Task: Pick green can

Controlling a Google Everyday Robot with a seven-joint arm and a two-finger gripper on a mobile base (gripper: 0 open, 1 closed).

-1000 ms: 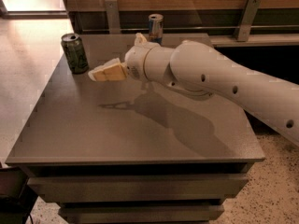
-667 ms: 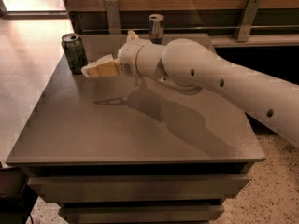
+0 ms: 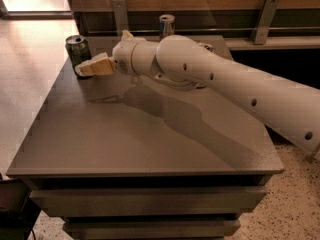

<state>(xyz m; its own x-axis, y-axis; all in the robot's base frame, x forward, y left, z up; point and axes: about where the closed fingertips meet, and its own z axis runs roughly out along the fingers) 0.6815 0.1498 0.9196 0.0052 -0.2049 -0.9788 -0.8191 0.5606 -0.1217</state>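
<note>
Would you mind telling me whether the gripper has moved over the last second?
Yes. The gripper has moved left in the view, toward the green can, which stayed put; its tip now sits at the can's base.

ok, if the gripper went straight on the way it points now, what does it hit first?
Most likely the green can. The gripper points left at the table's back left corner, and its tip overlaps the can's base in this view. Depth is unclear, so it might pass just in front.
</note>
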